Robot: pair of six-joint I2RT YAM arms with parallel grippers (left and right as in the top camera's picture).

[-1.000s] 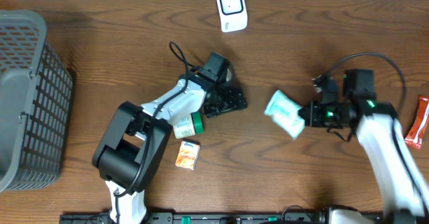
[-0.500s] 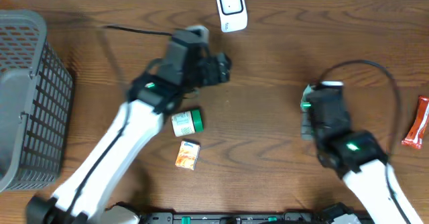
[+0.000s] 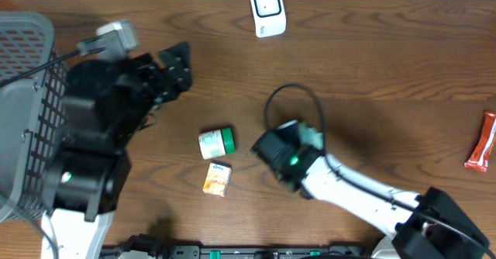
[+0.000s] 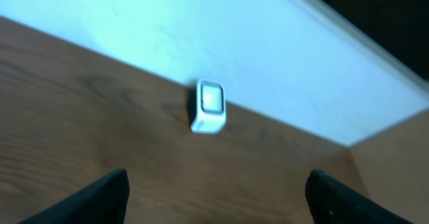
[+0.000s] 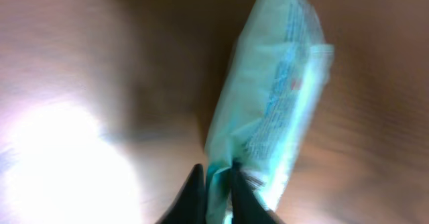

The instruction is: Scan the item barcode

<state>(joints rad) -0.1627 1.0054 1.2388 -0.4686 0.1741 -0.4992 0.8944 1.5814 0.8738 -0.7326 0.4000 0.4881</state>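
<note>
Currently held: a pale teal packet (image 5: 275,103), its lower edge pinched between the right fingers (image 5: 194,194), which are closed almost together on it.
Packet position: near the middle of the desk (image 3: 372,65), at the tip of the right arm and just right of the jar; I cannot tell whether it touches the wood.
Packet print: small blue and red marks along one side, too blurred to read.
Left fingers (image 3: 174,63): spread wide with nothing between them, beside the basket.
Scanner (image 3: 266,9): white, at the far edge of the desk, well apart from the packet; the left wrist camera faces it.
Jar (image 3: 216,142): white with a green cap, lying on its side.
Orange pouch (image 3: 217,178): just in front of the jar.
Red wrapper (image 3: 484,141): at the right edge of the desk.
Basket (image 3: 31,96): grey, at the left edge.
</note>
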